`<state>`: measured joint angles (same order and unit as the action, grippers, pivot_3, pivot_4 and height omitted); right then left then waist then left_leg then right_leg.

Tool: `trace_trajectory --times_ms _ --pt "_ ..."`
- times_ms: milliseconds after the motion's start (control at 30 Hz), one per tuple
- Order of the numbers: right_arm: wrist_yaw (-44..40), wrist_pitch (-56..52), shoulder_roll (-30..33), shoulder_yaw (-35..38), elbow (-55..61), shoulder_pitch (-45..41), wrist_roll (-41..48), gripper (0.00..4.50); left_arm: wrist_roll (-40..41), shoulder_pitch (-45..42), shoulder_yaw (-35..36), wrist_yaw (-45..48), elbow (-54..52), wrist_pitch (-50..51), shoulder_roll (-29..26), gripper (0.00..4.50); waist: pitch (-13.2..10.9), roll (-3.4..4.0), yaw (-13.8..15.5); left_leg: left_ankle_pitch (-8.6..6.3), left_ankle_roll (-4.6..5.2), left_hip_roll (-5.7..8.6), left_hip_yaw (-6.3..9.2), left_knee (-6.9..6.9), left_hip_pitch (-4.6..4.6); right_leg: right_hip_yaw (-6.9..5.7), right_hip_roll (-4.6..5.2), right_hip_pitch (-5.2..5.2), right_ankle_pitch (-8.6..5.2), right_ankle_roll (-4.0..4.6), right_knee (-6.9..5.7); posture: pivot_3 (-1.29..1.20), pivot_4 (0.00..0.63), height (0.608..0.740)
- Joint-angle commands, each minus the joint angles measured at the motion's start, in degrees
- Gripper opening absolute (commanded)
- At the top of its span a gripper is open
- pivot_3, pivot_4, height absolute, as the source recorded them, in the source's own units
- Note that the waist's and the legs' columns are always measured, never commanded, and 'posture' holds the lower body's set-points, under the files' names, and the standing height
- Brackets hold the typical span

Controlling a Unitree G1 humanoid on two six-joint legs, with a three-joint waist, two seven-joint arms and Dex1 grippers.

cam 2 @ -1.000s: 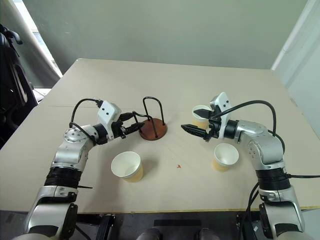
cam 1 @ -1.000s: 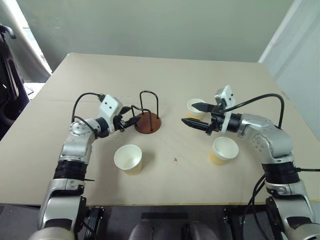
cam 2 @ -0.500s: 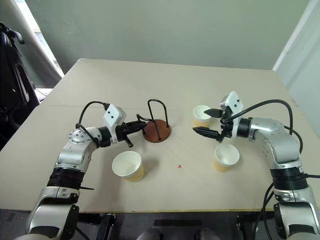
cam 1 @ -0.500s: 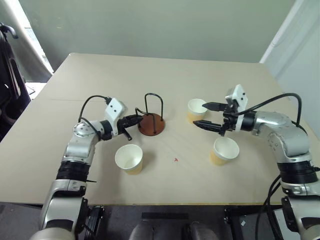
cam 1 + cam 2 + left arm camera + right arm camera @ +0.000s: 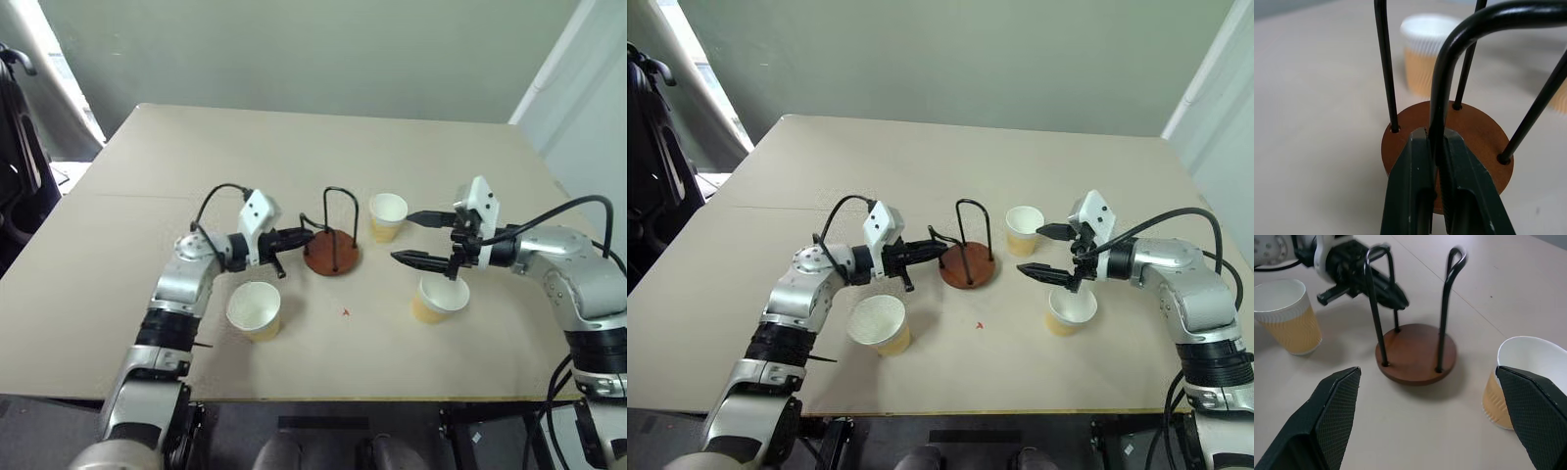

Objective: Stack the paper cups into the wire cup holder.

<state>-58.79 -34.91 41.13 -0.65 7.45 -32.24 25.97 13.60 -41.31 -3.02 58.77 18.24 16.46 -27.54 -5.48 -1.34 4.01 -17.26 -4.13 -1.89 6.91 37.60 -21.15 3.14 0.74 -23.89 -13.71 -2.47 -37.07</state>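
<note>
Paper cups, three of them, stand upright and apart on the desk (image 5: 147, 157); one (image 5: 254, 310) sits toward the near edge on the left, one (image 5: 388, 216) stands just right of the wire cup holder (image 5: 332, 238), and one (image 5: 439, 298) sits toward the near right, under the right gripper (image 5: 418, 238); none is in the holder. The wire cup holder (a reddish-brown disc with black wire loops rising from it) stands about midway between the desk's left and right edges. The left gripper (image 5: 298, 235) reaches in from the left, and the left wrist view shows its fingers (image 5: 1411, 191) pinched tight on the foot of one wire loop, over the rim of the base. The right gripper hovers with its jaws spread wide and nothing between them, just beside the right-hand cups.
</note>
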Motion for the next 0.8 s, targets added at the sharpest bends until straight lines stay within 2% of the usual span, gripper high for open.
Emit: trace_trajectory --times_ms 33,200,367,800 --pt "0.69 0.06 0.61 2.52 2.65 0.27 1.40 4.50 1.10 -2.98 0.28 0.49 -2.48 0.14 0.22 0.02 0.00 0.00 -0.01 0.00 0.00 -0.01 0.01 0.01 0.01 0.02 0.00 0.00 0.01 -0.02 0.00 0.00 0.150 0.740" --pt "1.20 -0.15 0.69 2.88 3.54 1.38 1.78 4.50 3.64 -3.17 -0.79 2.82 -6.86 4.26 0.73 0.02 0.00 0.00 -0.01 -0.03 0.05 0.00 0.01 0.10 0.00 0.04 -0.01 0.02 0.03 -0.05 0.00 0.00 0.150 0.740" --pt "1.59 -0.39 0.89 2.96 3.95 1.56 2.03 4.50 3.41 -1.20 -5.19 6.56 -12.22 7.24 -0.50 0.02 0.00 0.00 0.00 -0.08 0.13 -0.01 0.04 0.26 -0.05 0.05 -0.01 0.06 0.05 -0.09 0.02 0.00 0.150 0.740" --pt "1.26 -0.65 1.83 3.57 4.01 1.94 2.31 4.50 0.50 0.51 -9.07 9.81 -10.38 3.74 -1.84 0.02 0.00 0.00 -0.02 -0.10 0.18 -0.06 0.14 0.48 0.07 0.13 0.00 0.14 0.08 -0.15 0.06 0.00 0.150 0.740"
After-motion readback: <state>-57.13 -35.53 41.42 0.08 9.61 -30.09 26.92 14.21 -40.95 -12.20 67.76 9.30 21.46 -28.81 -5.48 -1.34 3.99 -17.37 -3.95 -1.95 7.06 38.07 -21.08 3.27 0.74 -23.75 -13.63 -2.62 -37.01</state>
